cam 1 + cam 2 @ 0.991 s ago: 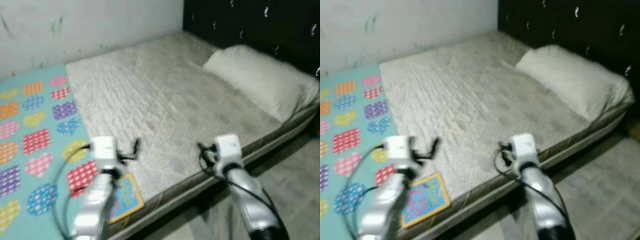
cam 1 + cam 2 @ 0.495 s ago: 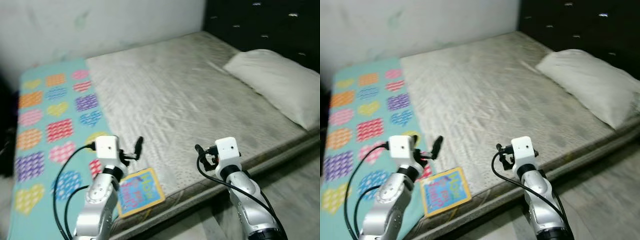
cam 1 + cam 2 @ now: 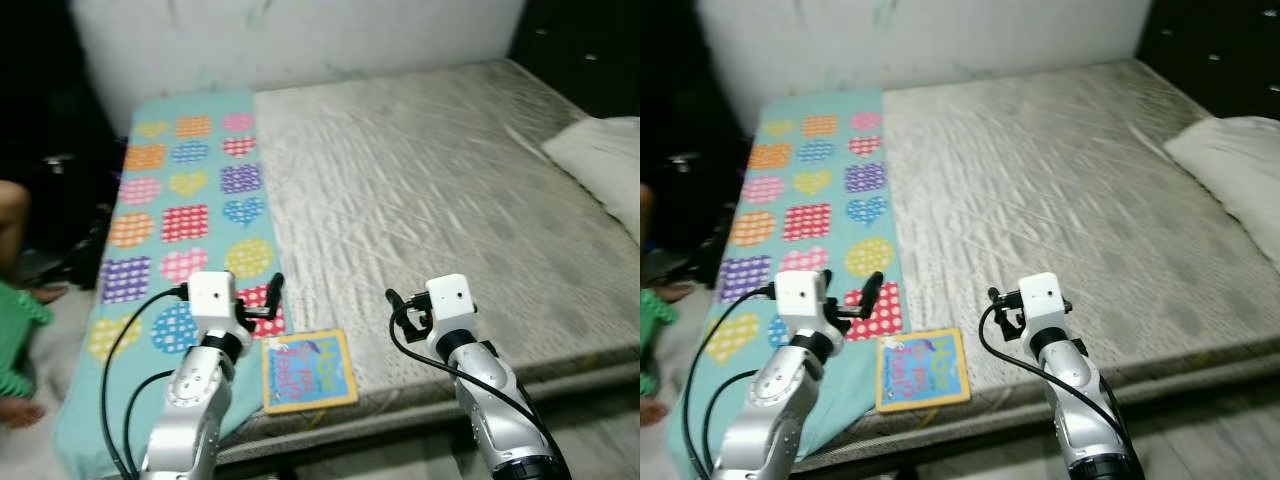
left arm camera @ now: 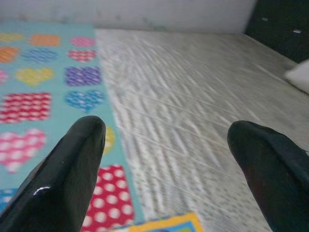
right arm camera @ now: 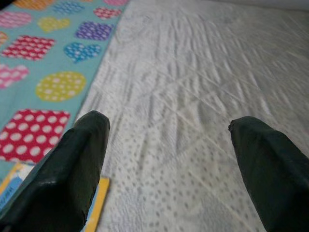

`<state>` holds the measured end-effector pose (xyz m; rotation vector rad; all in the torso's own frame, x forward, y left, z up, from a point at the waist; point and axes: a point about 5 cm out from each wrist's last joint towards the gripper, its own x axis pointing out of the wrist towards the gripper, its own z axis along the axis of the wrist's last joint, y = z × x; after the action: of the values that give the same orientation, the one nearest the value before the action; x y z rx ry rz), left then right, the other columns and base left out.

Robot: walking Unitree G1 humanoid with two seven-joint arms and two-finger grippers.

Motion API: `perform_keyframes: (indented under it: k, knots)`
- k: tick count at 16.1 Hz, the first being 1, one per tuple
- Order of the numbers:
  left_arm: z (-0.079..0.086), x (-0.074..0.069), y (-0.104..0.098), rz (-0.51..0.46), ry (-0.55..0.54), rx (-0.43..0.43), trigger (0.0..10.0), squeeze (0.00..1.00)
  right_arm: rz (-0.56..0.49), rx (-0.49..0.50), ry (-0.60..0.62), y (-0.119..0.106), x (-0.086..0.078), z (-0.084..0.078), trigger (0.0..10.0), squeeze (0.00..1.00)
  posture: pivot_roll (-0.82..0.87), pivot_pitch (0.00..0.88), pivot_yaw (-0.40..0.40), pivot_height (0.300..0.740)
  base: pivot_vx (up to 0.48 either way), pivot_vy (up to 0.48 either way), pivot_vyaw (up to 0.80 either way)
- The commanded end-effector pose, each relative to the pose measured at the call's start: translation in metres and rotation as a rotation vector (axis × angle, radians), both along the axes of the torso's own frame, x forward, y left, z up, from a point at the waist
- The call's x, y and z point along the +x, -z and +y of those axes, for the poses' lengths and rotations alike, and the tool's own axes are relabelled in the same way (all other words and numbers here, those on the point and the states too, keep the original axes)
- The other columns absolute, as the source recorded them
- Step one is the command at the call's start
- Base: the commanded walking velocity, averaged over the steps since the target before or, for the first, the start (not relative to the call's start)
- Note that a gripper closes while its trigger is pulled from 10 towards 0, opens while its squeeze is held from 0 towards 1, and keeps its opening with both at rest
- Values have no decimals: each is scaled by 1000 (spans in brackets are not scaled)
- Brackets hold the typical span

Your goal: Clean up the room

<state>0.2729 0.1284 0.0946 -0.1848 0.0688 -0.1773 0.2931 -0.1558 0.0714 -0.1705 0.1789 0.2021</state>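
Book (image 3: 306, 369) flat on mattress (image 3: 440, 190) edge; both end effectors spread, empty.

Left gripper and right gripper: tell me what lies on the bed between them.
In the left eye view, a yellow-bordered blue picture book lies flat near the mattress edge between the open left gripper and open right gripper, nearer the left one.

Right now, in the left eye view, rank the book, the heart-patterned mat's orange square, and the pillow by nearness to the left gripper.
1. Book: just beside the left gripper, at the bed's near edge.
2. Orange square: farther up the mat, to the robot's left.
3. Pillow: far right, across the mattress.
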Motion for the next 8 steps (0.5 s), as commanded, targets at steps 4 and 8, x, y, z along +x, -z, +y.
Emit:
perform_keyframes:
  k: [4, 8]
  knots:
    - [2, -1, -1, -11, -6, 16, 10000, 0, -11, 0, -9, -3, 1, 1, 10000, 0, -143, 79, 49, 740, 0, 0, 162]
    - [3, -1, 1, 5, -19, 9, 10000, 0, -7, -2, -8, -2, 1, 1, 10000, 0, -143, 76, 49, 740, 0, 0, 0]
